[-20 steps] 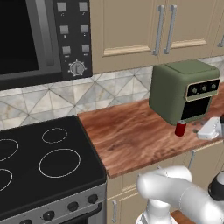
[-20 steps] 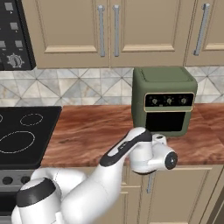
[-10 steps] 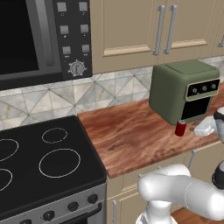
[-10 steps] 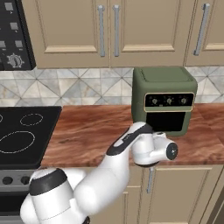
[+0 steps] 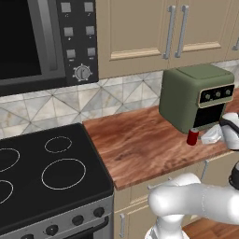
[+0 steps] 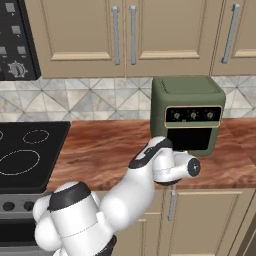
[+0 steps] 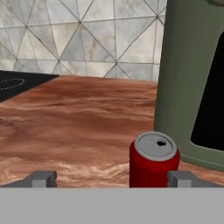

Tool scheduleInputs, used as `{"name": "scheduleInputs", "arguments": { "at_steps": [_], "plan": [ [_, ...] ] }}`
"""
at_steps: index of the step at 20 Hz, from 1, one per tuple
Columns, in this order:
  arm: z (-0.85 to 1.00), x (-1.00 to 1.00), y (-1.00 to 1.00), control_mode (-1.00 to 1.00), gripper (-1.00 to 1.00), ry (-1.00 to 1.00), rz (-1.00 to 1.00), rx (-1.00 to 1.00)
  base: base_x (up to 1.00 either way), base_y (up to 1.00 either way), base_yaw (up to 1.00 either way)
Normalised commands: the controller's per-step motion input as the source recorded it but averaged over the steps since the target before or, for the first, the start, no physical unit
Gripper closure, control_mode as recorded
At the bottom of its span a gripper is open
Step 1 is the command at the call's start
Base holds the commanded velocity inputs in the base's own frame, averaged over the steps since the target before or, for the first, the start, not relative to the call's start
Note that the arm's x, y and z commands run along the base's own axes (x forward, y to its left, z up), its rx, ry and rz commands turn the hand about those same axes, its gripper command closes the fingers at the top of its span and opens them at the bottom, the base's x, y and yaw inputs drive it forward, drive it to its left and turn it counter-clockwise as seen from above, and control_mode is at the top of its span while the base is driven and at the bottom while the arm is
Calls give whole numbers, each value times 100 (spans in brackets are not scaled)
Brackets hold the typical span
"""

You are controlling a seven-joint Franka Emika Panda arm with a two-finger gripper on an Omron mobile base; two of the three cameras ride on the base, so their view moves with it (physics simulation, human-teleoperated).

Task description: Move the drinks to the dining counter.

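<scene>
In the left base view you see the short red can (image 5: pixel 192 137) standing upright on the narrow woodgrain counter (image 5: pixel 135 144), just in front of the boxy olive-green air fryer (image 5: pixel 196 95), with the white wrist close beside it at the right edge; the flat black glass cooktop (image 5: pixel 42 172) lies well apart to the left. In the right base view the arm's forearm and hand cover the spot in front of the fryer (image 6: pixel 187 112), so you can't judge the can from there; note the matte fryer shell, its dark glossy door and the diamond-tiled backsplash (image 6: pixel 75 100). In the hand view the gripper (image 7: pixel 111 178) stands spread wide and empty, its grey fingertips (image 7: pixel 41 178) far apart, and the can (image 7: pixel 154 159), a smooth red cylinder with a silver lid, sits off-centre toward the right tip. I'd say you should shift the hand until the can is centred between the tips, advance around its mid-body, keep off the fryer's front, then close gently; the slick round wall may slip.
</scene>
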Motion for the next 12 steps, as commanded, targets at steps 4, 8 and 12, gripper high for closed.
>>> {"name": "scheduleInputs", "arguments": {
  "at_steps": [4, 8, 12],
  "plan": [
    [-22, 30, -8, -100, -100, 4, 0, 0, 0, 0, 0],
    [-18, 29, -13, -100, -100, 3, 0, 0, 0, 0, 0],
    [-16, 28, -19, -100, -100, 3, 0, 0, 0, 0, 0]
  ]
}}
